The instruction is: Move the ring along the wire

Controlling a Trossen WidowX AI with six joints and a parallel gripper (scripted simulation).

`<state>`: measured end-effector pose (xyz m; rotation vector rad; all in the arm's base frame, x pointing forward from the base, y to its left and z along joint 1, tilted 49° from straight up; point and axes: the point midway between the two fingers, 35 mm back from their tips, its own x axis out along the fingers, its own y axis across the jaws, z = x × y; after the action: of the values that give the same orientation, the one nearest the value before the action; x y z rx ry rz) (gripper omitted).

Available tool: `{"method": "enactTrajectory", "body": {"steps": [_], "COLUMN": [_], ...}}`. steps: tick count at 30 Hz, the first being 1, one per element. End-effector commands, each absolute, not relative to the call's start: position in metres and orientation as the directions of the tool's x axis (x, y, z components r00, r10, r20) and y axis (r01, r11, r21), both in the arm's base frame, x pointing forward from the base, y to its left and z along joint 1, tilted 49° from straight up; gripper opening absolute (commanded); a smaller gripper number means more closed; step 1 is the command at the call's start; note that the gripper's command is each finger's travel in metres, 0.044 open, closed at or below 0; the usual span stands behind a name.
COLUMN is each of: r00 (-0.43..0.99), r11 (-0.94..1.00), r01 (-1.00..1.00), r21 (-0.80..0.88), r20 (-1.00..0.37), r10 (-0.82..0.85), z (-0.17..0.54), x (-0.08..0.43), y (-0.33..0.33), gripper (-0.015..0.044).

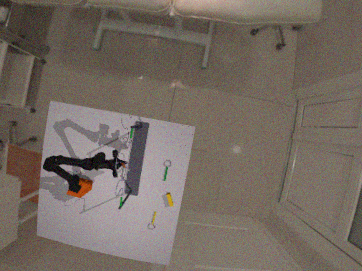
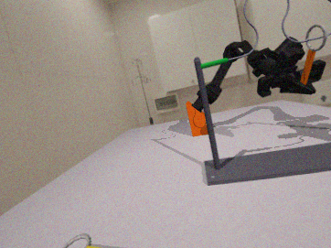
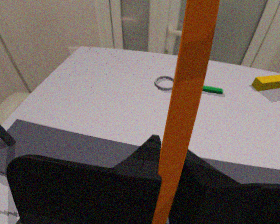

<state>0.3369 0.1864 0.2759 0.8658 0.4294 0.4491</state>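
Gripper (image 1: 123,164) (image 2: 307,84) (image 3: 160,142): closed on the orange handle (image 2: 308,67) (image 3: 189,82), which stands up from between the fingers, leaning slightly.
Ring (image 2: 309,47): at the handle's upper end in the exterior view, around or just in front of the wire (image 2: 289,11); which of the two, I cannot tell. It is over the stretch between the posts.
Post (image 2: 208,115): upright on the dark base (image 2: 274,164) (image 1: 138,158) (image 3: 75,140), green wire part (image 2: 215,63) at its top, well apart from the ring.
Table (image 1: 105,226) (image 2: 137,202) (image 3: 115,110): beyond the base lies a loose ring with a green handle (image 1: 165,173) (image 3: 212,89), near a yellow block (image 1: 170,199) (image 3: 267,82).
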Motion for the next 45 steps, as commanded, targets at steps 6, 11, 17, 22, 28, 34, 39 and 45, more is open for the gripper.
{"method": "enactTrajectory", "body": {"steps": [6,11,17,22,28,34,39,45], "r00": [0.824,0.825,0.828,0.83,0.835,0.84,0.846,0.853], "r11": [0.592,0.61,0.644,0.687,0.751,0.815,0.871,0.927], "r01": [-0.199,-0.2,-0.202,-0.204,-0.207,-0.209,-0.21,-0.21], "r21": [0.781,0.767,0.738,0.697,0.627,0.541,0.444,0.311], "r20": [-0.193,-0.203,-0.223,-0.248,-0.287,-0.327,-0.364,-0.405], "r10": [0.532,0.527,0.515,0.499,0.47,0.433,0.389,0.329], "z": [0.264,0.258,0.25,0.242,0.231,0.221,0.213,0.206], "x": [0.338,0.338,0.339,0.341,0.342,0.344,0.346,0.348], "y": [0.179,0.174,0.166,0.158,0.146,0.132,0.116,0.095], "gripper": [-0.015,-0.015,-0.015,-0.015,-0.015,-0.015,-0.015,-0.015]}}
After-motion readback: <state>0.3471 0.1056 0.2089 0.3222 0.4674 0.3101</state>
